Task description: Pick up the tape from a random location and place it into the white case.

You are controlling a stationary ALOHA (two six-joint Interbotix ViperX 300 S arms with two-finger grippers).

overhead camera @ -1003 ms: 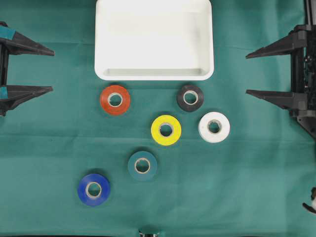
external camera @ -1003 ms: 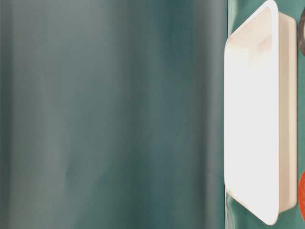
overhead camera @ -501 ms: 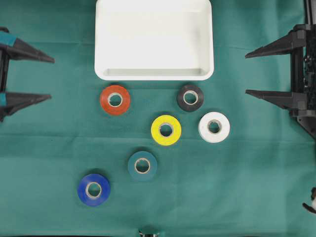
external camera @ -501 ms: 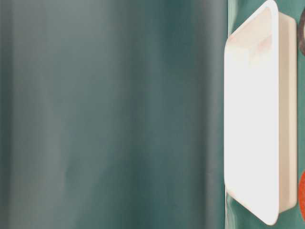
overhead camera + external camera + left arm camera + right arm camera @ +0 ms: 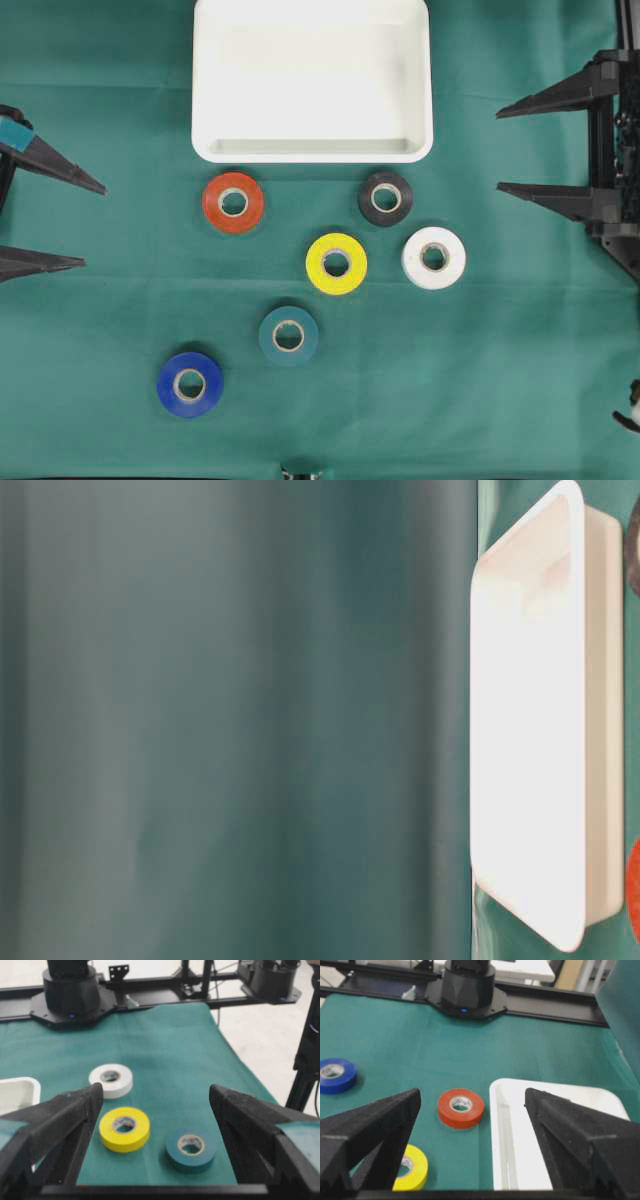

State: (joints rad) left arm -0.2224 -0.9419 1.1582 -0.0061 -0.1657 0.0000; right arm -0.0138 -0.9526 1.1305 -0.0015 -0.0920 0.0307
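Several tape rolls lie flat on the green cloth: red [image 5: 233, 202], black [image 5: 385, 198], yellow [image 5: 336, 263], white [image 5: 433, 257], teal [image 5: 288, 335] and blue [image 5: 190, 384]. The white case [image 5: 312, 90] sits empty at the back centre. My left gripper [image 5: 95, 226] hangs open at the left edge, well clear of the rolls; its wrist view looks between the fingers at the yellow roll [image 5: 124, 1129], teal roll [image 5: 191, 1149] and white roll [image 5: 111, 1080]. My right gripper [image 5: 497, 150] is open at the right edge, facing the red roll [image 5: 460, 1108] and the case [image 5: 560, 1140].
The table-level view shows mostly blurred green cloth, with the case [image 5: 530, 730] at its right side. Black arm bases and frame rails stand beyond the cloth's far edge in both wrist views. Bare cloth lies between each gripper and the nearest rolls.
My left gripper has swung toward the front of the table, lower in the overhead view, and its fingers now angle slightly. The right gripper and all rolls have stayed put.
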